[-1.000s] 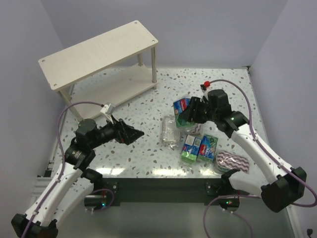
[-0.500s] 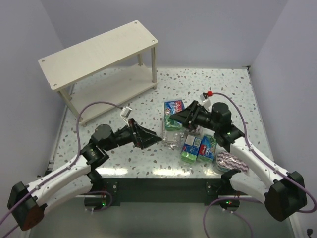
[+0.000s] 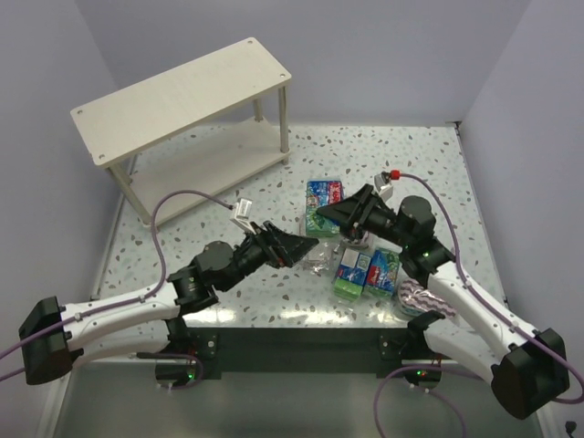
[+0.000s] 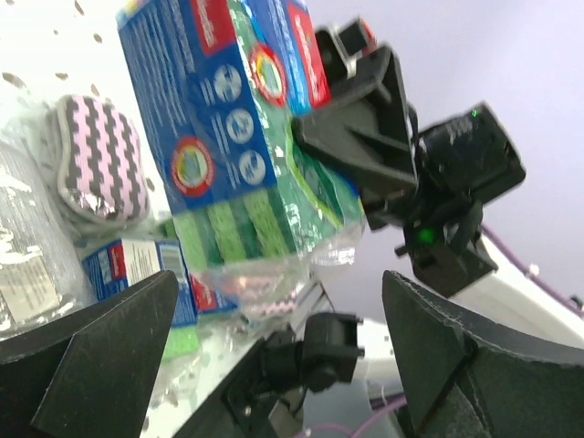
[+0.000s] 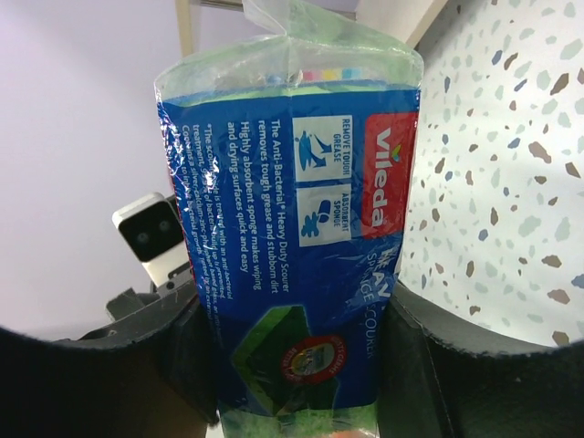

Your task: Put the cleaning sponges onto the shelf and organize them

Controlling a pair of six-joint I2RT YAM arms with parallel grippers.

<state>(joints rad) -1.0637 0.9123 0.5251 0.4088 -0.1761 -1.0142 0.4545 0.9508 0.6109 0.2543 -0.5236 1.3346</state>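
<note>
My right gripper is shut on a green-and-blue sponge pack and holds it above the table; in the right wrist view the pack stands between the fingers. My left gripper is open and empty, its tips just short of that pack. Two more green-and-blue packs lie side by side at the front. A purple-striped oval pad lies at the front right, and another shows behind the held pack. The silvery pack lies under my left gripper. The cream shelf stands far left, with nothing on it.
Speckled tabletop with walls on three sides. The shelf's lower board sits just above the table. The left wrist camera shows close behind the held pack. The two arms nearly meet at the table's middle.
My left arm has reached right, from the table's left part to the held pack. My right gripper has carried the pack a little left and toward the front.
</note>
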